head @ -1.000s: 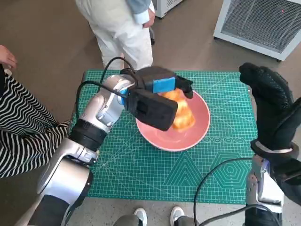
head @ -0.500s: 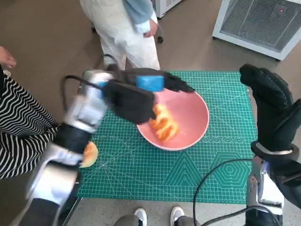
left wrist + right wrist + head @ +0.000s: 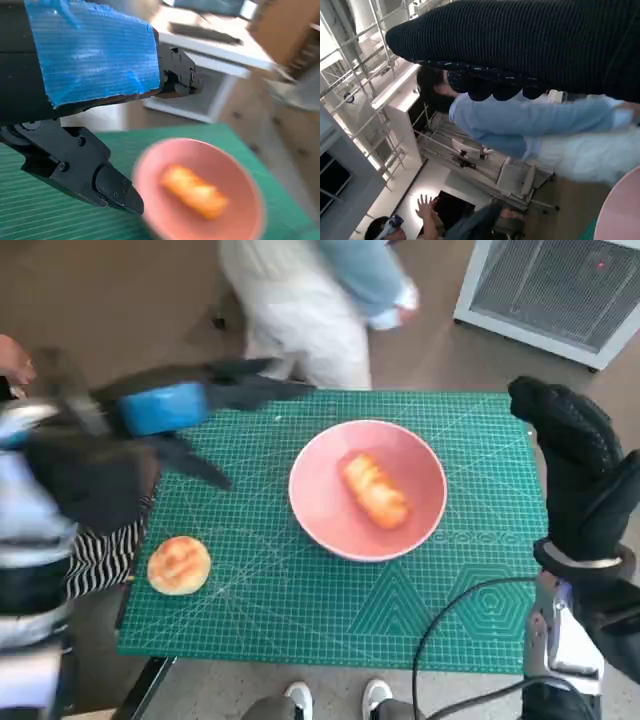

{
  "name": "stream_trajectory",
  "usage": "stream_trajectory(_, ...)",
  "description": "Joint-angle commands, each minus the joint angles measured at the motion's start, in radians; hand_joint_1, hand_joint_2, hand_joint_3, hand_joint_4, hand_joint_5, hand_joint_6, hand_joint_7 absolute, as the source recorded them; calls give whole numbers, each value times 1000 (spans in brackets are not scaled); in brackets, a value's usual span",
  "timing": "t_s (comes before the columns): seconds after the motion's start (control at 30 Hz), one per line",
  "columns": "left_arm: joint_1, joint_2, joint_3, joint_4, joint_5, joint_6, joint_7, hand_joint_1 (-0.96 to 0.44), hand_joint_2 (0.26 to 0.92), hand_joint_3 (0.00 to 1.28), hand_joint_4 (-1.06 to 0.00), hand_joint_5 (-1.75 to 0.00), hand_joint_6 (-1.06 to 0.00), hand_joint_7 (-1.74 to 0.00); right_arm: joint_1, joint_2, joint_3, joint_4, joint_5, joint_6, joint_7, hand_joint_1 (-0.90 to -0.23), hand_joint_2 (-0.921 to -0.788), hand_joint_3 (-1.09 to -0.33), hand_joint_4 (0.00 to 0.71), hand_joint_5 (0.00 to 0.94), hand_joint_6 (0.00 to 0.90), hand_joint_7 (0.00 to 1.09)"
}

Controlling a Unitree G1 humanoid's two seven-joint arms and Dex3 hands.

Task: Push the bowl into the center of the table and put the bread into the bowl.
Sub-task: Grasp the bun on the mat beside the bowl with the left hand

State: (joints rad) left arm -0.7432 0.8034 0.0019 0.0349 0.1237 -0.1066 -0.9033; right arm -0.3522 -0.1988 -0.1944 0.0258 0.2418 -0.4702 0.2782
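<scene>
No writing legible. Bread [image 3: 375,490] in bowl [image 3: 320,510], mid-mat [image 3: 300,620]. Left hand [image 3: 165,410] fingers apart, empty, near counter's left edge. Right hand [image 3: 570,465] raised, grip unclear.

The left hand [image 3: 160,425] is seen motion-blurred at the table's far left edge, its fingers [image 3: 112,187] spread apart and nothing held in them. The right hand [image 3: 575,475] is held raised at the right edge of the table, gloved fingers together and pointing up, with nothing gripped.
</scene>
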Motion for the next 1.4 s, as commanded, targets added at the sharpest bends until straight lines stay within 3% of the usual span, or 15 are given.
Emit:
stream_trajectory(0.03, 83, 86, 54, -48, -14, -18, -12, -332, 710, 2, -23, -6, -282, -41, -2, 1, 6, 31, 15, -2, 16, -718, -921, -793, 139, 0, 14, 549)
stream_trajectory(0.33, 120, 118, 73, -48, -59, -26, -12, -313, 700, 0, -36, -7, -294, -45, -5, 3, 5, 38, 15, -7, 22, -718, -921, -793, 139, 0, 13, 551)
stream_trajectory(0.43, 289, 174, 150, -71, -93, -25, -46, -286, 702, 1, -53, -13, -304, -48, -14, 2, 6, 67, 23, -23, 39, -723, -921, -792, 139, 0, 13, 551)
stream_trajectory(0.63, 394, 202, 176, -96, -98, -18, -42, -287, 707, 4, -80, -14, -315, -45, -22, -5, 1, 86, 38, -33, 56, -727, -921, -791, 139, 0, 13, 552)
stream_trajectory(1.4, 505, 184, 73, -98, -66, 45, -36, -198, 698, 0, -92, -2, -304, -16, -12, -18, -3, 71, 51, -23, 73, -724, -921, -794, 136, 0, 14, 552)
